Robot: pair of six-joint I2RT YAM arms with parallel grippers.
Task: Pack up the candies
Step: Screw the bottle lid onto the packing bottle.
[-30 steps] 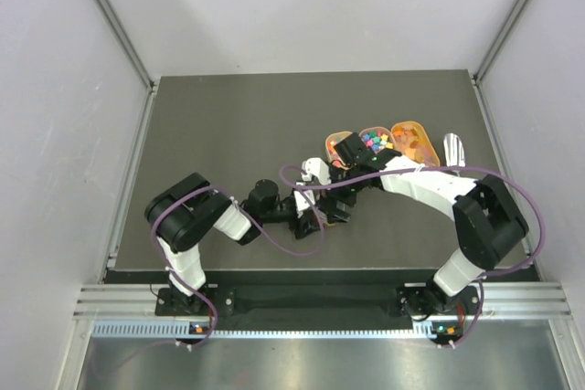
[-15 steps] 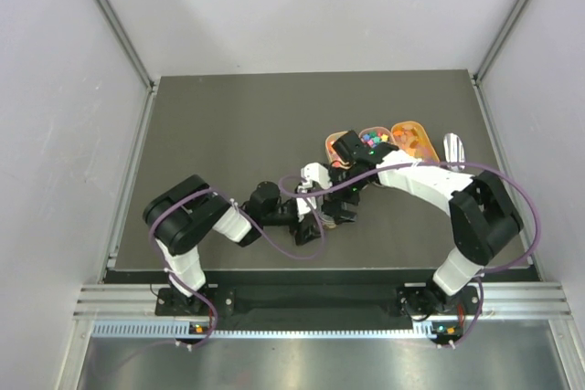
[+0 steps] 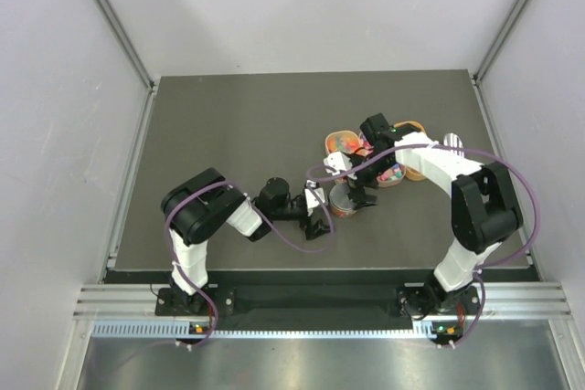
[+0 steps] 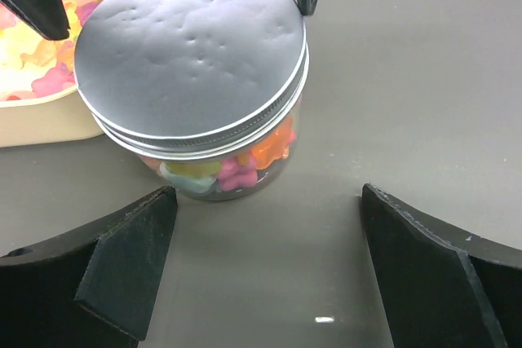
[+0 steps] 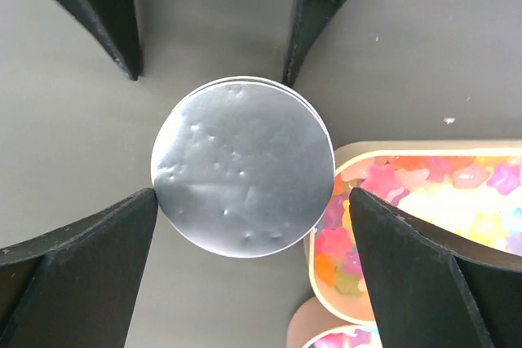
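1. Nearest, low over the dark tabletop point(image 3: 228, 134): left end effector point(image 4: 265, 201), released, its two fingers point(image 4: 122, 258) spread wide. Aimed right at the jar, tips short of it, not touching.
2. Just past those tips: jar point(image 4: 220, 160), upright on the tabletop, clear-walled. Capped by a round silver lid point(image 4: 192, 59), its surface lightly dimpled, seated level on the rim.
3. Inside the jar, seen through the wall under the lid: candies point(image 4: 245, 165) in orange, pink, yellow and pale green, pressed against the near side.
4. Above the jar, reaching in from the far right: right end effector point(image 5: 253, 197), released, fingers point(image 5: 81, 266) parted to either side of the lid. Contact with the jar: cannot tell.
5. Just beside the jar, on its far-right side: oval tan tray point(image 4: 41, 124), open-topped. Filled with more candies in pink, yellow, orange and purple, partly under the right arm in the top view.
6. Farther back and to the left: second tray point(image 3: 340, 142), also tan, holding reddish and orange pieces, too small to make out singly.
7. Farther right, mostly hidden behind the right arm: third tray point(image 3: 416, 125), only its far rim and near end showing.
8. Far right, near the third tray: scoop point(image 3: 453, 145), silver, lying flat on the tabletop, partly covered by the right arm.
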